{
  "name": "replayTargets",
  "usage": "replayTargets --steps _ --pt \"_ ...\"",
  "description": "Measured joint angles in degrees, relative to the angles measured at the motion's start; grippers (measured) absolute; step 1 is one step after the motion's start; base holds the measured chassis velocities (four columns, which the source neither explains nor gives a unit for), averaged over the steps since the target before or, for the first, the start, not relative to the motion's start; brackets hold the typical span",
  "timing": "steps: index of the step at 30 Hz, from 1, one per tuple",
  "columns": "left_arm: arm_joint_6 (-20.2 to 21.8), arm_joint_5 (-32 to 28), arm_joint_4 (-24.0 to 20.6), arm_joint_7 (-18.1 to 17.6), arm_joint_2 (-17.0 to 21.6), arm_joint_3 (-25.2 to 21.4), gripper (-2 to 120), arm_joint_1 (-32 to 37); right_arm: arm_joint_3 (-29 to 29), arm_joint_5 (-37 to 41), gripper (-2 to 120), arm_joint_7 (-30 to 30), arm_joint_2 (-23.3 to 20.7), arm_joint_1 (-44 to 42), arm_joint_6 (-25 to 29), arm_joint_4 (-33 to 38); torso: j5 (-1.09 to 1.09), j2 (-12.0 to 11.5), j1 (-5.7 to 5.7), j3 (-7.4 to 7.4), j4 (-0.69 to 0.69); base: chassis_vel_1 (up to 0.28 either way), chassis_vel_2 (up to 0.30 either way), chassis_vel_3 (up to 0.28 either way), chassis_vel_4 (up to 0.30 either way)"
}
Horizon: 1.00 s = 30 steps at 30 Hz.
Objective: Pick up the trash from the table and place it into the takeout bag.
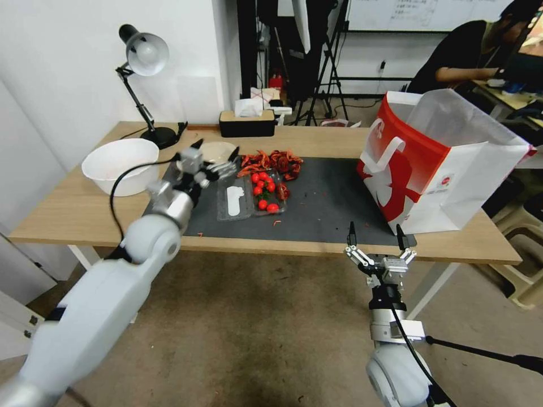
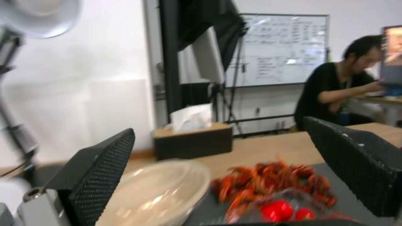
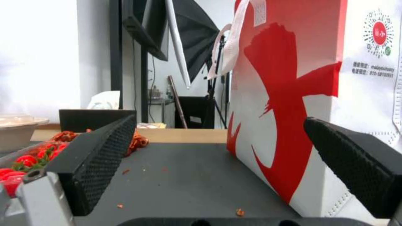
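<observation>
The trash on the table (image 1: 339, 138) is a pile of red crayfish shells (image 1: 272, 160) (image 2: 272, 182), a clear clamshell tray (image 1: 236, 199) holding cherry tomatoes (image 1: 264, 189) (image 2: 285, 210) (image 3: 29, 160), and a beige shallow bowl (image 1: 218, 151) (image 2: 159, 191) (image 3: 17, 128). My left gripper (image 1: 217, 147) (image 2: 220, 125) hangs open high above the mat's left part, beside the bowl and facing the shells. The takeout bag (image 1: 441, 164) (image 3: 285, 94) stands upright on the mat's right end, mouth open. My right gripper (image 1: 375, 228) (image 3: 220, 121) is open at the table's front edge, left of the bag.
A large white bowl (image 1: 120, 164) and a desk lamp (image 1: 144, 56) stand at the table's left. A black tissue box (image 1: 247, 121) (image 2: 192, 141) sits at the back edge. The dark grey mat (image 1: 328, 198) (image 3: 180, 175) has small red crumbs. A person sits at a desk behind the bag.
</observation>
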Motion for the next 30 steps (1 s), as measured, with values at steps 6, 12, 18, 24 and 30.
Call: replayTargets --steps 6,12,18,24,30 --pt "-1.8 5.5 -2.4 -1.7 -3.7 -4.9 100 8.5 0.0 -0.2 100 0.3 0.1 -0.2 0.1 -0.1 -0.01 0.0 0.0 0.01 -0.01 0.0 0.0 0.0 0.0" --pt "-5.5 10.7 -4.5 -2.9 -7.4 -8.4 100 17.5 0.0 -0.2 100 0.6 0.2 -0.5 0.2 -0.1 -0.01 0.0 0.0 0.0 0.0 0.0 0.0 0.0 0.0" --pt "-10.5 14.7 -5.1 -4.4 -9.7 -10.0 100 24.2 0.3 -0.4 100 1.1 0.4 -0.8 0.2 -0.1 0.0 0.0 0.01 0.0 0.0 0.0 0.0 0.0 0.0" --pt "-14.6 17.6 -3.5 -5.3 -10.8 -10.2 100 27.4 0.3 -0.8 100 1.3 0.7 -1.0 0.2 -0.1 0.0 0.0 0.01 0.01 0.0 0.0 0.0 0.0 0.0" --pt "-15.8 18.5 -3.2 -5.3 -10.9 -10.2 100 28.6 0.2 -1.0 100 1.4 0.9 -1.1 0.2 -0.2 0.0 0.0 0.01 0.01 0.0 0.0 0.0 0.0 0.0"
